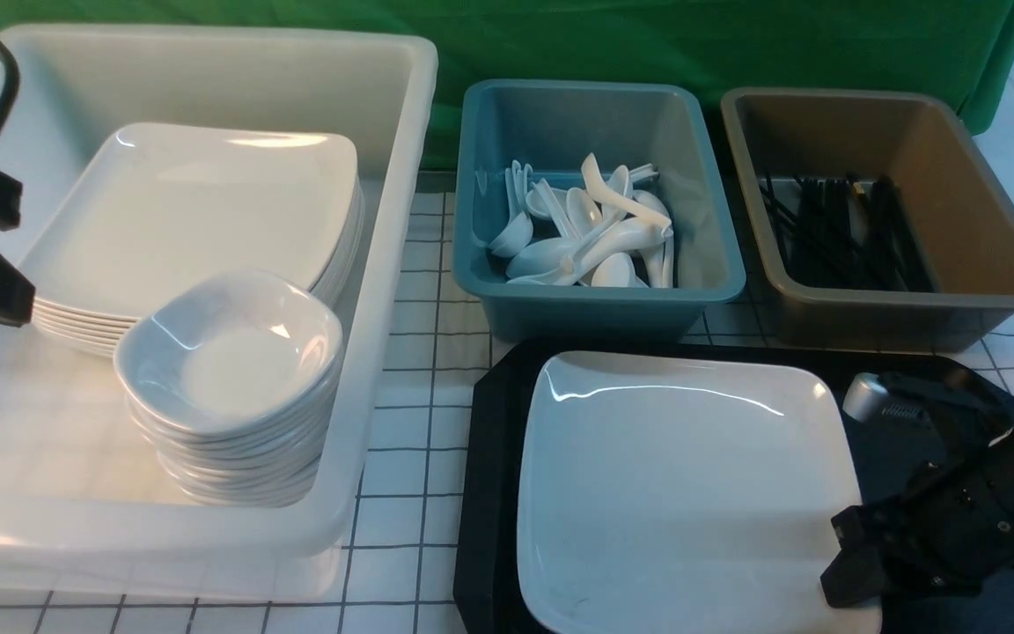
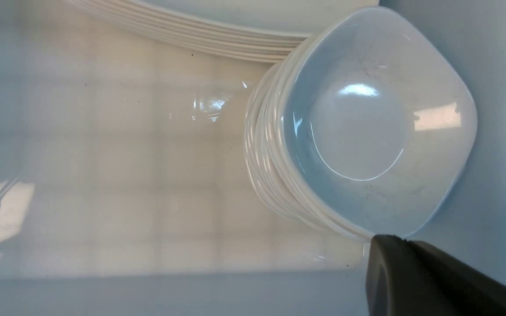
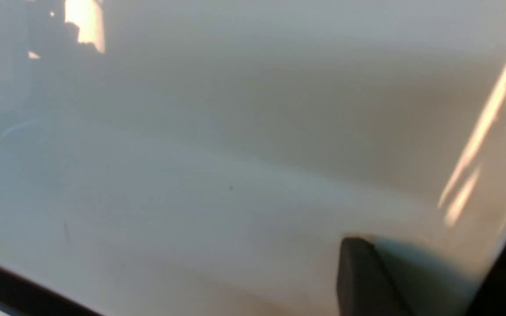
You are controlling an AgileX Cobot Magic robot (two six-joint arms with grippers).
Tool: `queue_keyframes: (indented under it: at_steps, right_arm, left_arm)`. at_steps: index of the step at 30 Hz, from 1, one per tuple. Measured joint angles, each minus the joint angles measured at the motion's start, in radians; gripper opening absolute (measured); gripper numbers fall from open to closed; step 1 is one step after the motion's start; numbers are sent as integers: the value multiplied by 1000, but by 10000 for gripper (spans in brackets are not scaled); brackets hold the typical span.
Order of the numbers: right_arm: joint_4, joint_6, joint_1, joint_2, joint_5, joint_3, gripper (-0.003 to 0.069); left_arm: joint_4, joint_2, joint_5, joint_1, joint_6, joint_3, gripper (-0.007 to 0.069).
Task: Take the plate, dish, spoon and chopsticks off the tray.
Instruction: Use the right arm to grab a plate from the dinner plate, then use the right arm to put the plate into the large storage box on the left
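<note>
One green cloth (image 1: 577, 44) hangs on the far side of everything, well beyond the tray (image 1: 491, 493). To the tray's left stands a big white tub (image 1: 384, 299), set apart from it. The tray itself, black with cut-off corners, lies on a surface marked in a grid (image 1: 397, 493). Just beyond its far rim sit two smaller tubs: a brown tub (image 1: 894, 321) toward its right side and a blue tub (image 1: 595, 310) toward its left. On the tray lies the plate (image 1: 683, 493), white and glossy, its near edge out of view. Left of the tray, inside the white tub, are a stack of square plates (image 1: 199, 211) and, beside it, a pile of small white dishes (image 1: 230, 352). The right gripper (image 1: 843, 562) is over the tray, at the plate's right edge; whether it grips the plate cannot be told. The left gripper (image 1: 25, 299), well left of the tray, is closed and holds nothing. Beyond the tray, white spoons (image 1: 595, 242) fill the blue tub's bottom, and slender black utensils (image 1: 837, 224) lie in the brown one.
</note>
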Motion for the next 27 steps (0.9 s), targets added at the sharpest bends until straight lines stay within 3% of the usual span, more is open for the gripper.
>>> queue_keyframes:
  at_steps: [1, 3, 8, 18, 27]
  right_arm:
    - [21, 5, 6, 5, -10, 0, 237]
    - [34, 4, 7, 5, -17, 0, 211]
    - [0, 6, 5, -49, 0, 2, 195]
    - [-28, 56, -57, -395, 107, 2, 67]
    - [-149, 103, -141, -592, 279, -110, 67]
  left_arm:
    - [0, 0, 1, 0, 0, 0, 20]
    - [1, 0, 1, 0, 0, 0, 20]
    - [6, 0, 2, 0, 3, 0, 20]
    - [9, 0, 2, 0, 4, 0, 20]
    - [9, 0, 2, 0, 4, 0, 20]
